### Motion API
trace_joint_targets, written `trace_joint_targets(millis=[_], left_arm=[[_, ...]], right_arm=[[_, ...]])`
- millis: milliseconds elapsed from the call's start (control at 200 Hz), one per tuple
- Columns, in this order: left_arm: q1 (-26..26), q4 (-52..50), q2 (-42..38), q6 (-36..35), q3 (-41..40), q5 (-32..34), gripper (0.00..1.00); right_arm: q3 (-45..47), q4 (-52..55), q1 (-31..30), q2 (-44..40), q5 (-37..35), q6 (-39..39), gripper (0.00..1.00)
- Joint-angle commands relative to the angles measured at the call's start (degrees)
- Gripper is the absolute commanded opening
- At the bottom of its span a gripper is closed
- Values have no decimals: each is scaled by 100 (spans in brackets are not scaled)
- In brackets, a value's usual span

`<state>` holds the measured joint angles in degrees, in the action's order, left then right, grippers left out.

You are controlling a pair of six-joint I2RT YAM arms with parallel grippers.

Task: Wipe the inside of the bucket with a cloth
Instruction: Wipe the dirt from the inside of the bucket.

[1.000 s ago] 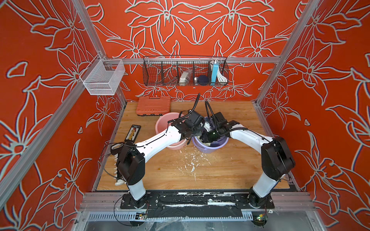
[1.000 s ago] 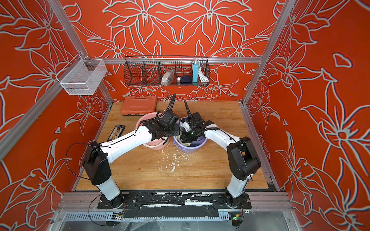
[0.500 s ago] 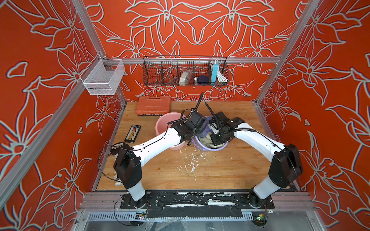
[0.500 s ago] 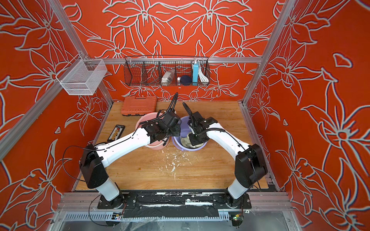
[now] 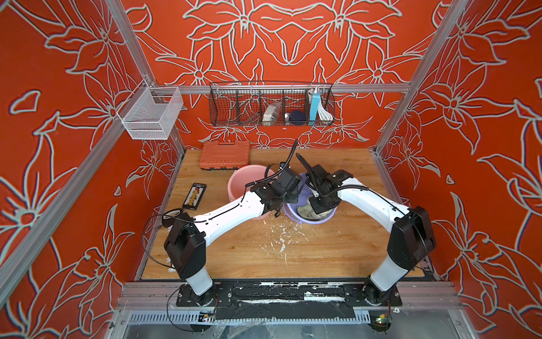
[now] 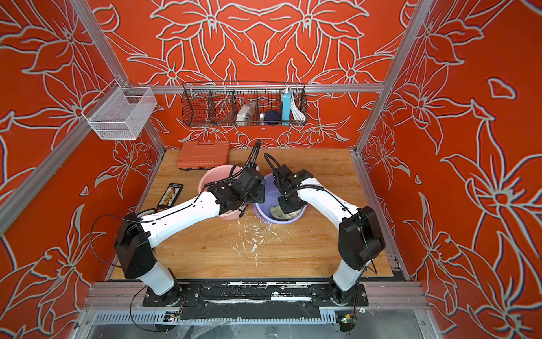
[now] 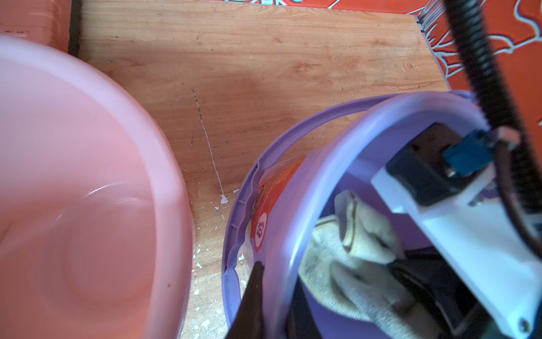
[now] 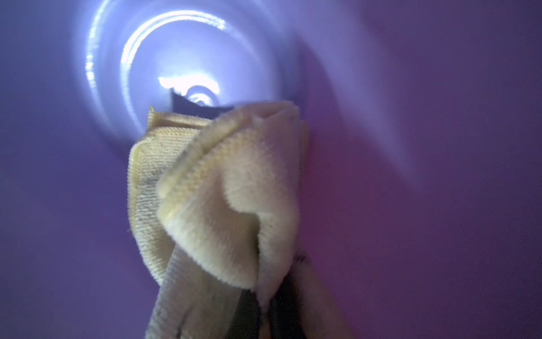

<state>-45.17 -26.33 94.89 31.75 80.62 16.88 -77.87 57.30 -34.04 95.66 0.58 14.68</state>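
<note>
The left jaws clamp the nine-o'clock rim of the purple bucket [image 5: 318,219] to steady it, while the right jaws, clenched on the bunched cloth [image 8: 223,190], press it against the inner wall.

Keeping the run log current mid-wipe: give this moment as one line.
phase: wiping interior | right claw: shut on cloth, inside purple bucket | left claw: shut on purple bucket wall | pink bucket: alongside

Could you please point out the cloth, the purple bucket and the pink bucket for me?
cloth [image 8: 228,187], right wrist view, on its bunched middle fold.
purple bucket [image 7: 390,120], left wrist view, on its rim.
pink bucket [image 5: 242,183], in a top view, on its inner wall.
</note>
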Motion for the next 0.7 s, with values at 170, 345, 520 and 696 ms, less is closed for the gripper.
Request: trace_joint_targets(millis=[170, 345, 520, 696], left_arm=[[-27, 271, -163, 129, -61, 181, 0], [-27, 244, -213, 213, -81, -60, 0], [-27, 295, -243, 286, -134, -124, 0], [-27, 334, -260, 332, -205, -81, 0]], right_arm=[[473, -1514, -165, -622, 3162, 727, 0], [689, -2785, -166, -1072, 3796, 1338, 0], [629, -2203, -170, -1005, 3462, 1094, 0], [833, -1294, -164, -970, 2765, 819, 0]])
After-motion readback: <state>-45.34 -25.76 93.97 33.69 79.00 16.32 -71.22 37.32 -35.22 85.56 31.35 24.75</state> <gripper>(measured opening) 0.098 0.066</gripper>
